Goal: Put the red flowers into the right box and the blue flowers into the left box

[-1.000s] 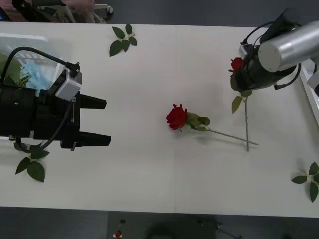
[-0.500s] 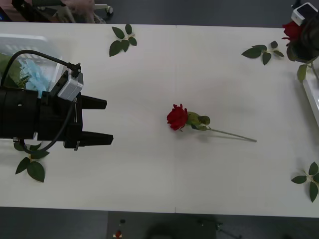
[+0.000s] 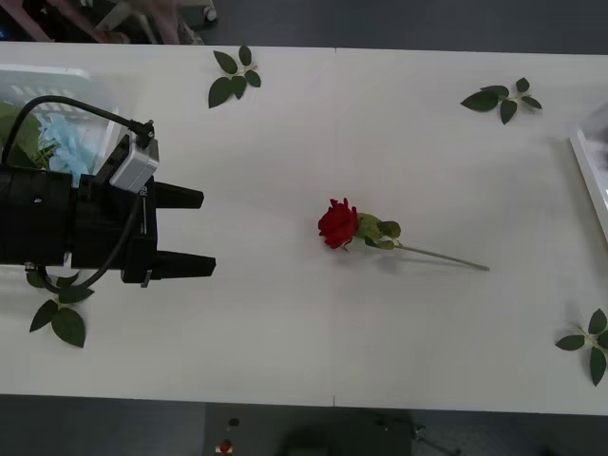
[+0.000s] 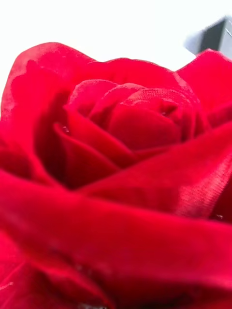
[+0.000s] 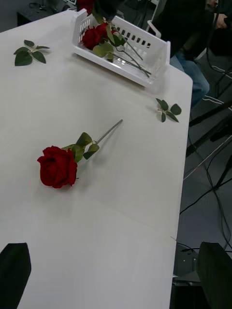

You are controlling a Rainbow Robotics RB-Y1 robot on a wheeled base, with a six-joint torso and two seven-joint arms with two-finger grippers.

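A red rose [image 4: 116, 174] crowds the right wrist view, its petals pressed close to the lens, so that arm seems to carry a flower; whether its jaws are clamped on the stem I cannot tell. The likely risk, as I judge it, is a release too early or off to one side: the right box [image 3: 587, 179] shows as a thin white rim at the worktop's [image 3: 285, 342] right edge, and a long stem let go askew could catch on that rim and tip back out. In the left wrist view the right box [image 5: 145, 46] already holds roses lying with crossed stems, which could also prop a new one up.

One more red rose [image 3: 338, 224] lies alone near the middle of the worktop, head toward the robot's left, stem trailing right; it is well apart from both boxes.

The left gripper [image 3: 199, 233] hangs over the left part of the worktop, its black jaws spread wide and touching nothing (the central rose is well beyond them). Behind it the blue flowers [image 3: 65, 142] sit in the left box [image 3: 47, 74]
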